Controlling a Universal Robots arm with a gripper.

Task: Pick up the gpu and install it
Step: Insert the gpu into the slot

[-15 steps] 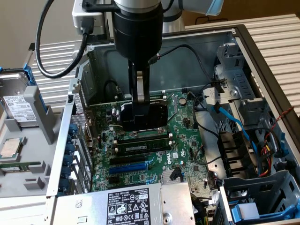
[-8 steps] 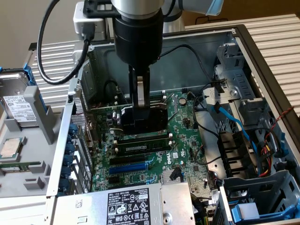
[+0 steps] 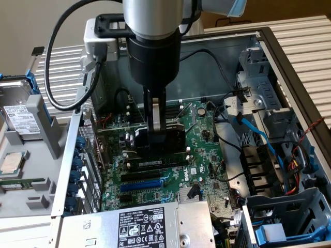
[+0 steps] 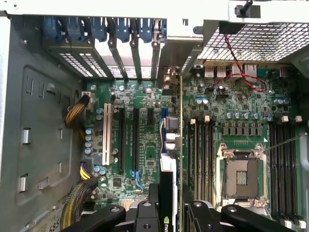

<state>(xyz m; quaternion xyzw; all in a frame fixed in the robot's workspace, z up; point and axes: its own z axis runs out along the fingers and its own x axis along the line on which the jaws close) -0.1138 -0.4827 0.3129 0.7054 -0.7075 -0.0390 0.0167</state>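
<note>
My gripper (image 3: pixel 155 126) reaches down into an open computer case and is shut on the gpu (image 3: pixel 173 142), a small card with a black cooler block and a thin green board. The card stands on edge, well above the green motherboard (image 3: pixel 207 134), clear of the black expansion slots (image 3: pixel 155 164). Its edge is not in a slot. In the wrist view the gpu (image 4: pixel 166 188) runs edge-on from between my gripper (image 4: pixel 170 212) toward the rear slot openings, its silver bracket (image 4: pixel 169 79) close to the case's back wall. The black fingers (image 4: pixel 145 215) press both sides.
A silver power supply (image 3: pixel 139 225) lies near the front. On the exterior view's right are a drive cage (image 3: pixel 289 217) and blue cables (image 3: pixel 258 137). A hard drive (image 3: pixel 20 119) sits outside the case. The CPU socket (image 4: pixel 241 176), memory slots (image 4: pixel 203 154) and yellow-black cables (image 4: pixel 79 108) flank the card.
</note>
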